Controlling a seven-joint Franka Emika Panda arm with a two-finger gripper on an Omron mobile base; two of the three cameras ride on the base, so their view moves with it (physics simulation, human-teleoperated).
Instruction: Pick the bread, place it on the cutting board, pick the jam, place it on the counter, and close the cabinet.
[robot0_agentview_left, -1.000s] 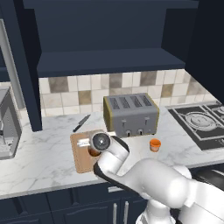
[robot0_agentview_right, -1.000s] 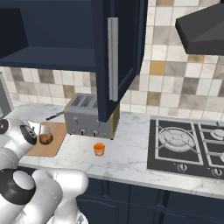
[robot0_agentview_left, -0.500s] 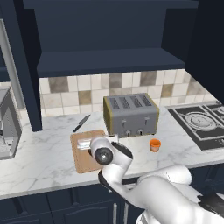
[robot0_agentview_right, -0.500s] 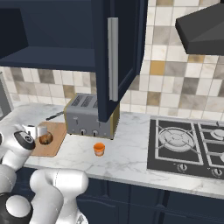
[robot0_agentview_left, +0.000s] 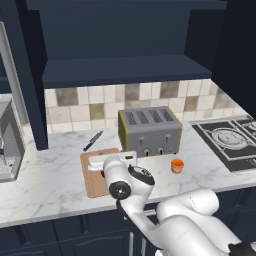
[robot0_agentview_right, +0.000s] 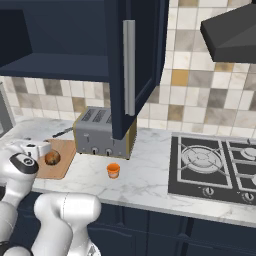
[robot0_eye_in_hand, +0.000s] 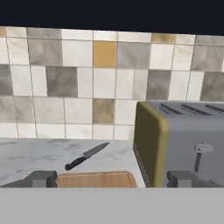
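- Left base view: one cutting board (robot0_agentview_left: 95, 181) lies on the desk (robot0_agentview_left: 50, 185) toward its front edge, left of one grey four-slot toaster (robot0_agentview_left: 149, 131). One orange jam (robot0_agentview_left: 176, 165) stands on the desk just in front of the toaster's right end, apart from it. One dark knife (robot0_agentview_left: 93, 140) lies behind the board, near the tiled wall. The end effector (robot0_agentview_left: 111, 161) sits over the board; the arm covers its tips here. The cabinet (robot0_agentview_left: 125, 42) above stands open, its shelf bare.
- Right base view: one brown bread (robot0_agentview_right: 52, 158) rests on the cutting board (robot0_agentview_right: 62, 160), beside the end effector (robot0_agentview_right: 37, 150). The open cabinet door (robot0_agentview_right: 131, 65) with its silver handle hangs before the toaster. A hob (robot0_agentview_right: 215, 167) lies toward the desk's right end.
- Hand view: two fingertips (robot0_eye_in_hand: 41, 178) stand wide apart, released, holding nothing, above the board's far edge; the knife (robot0_eye_in_hand: 86, 156) lies beyond. No writing is readable anywhere.
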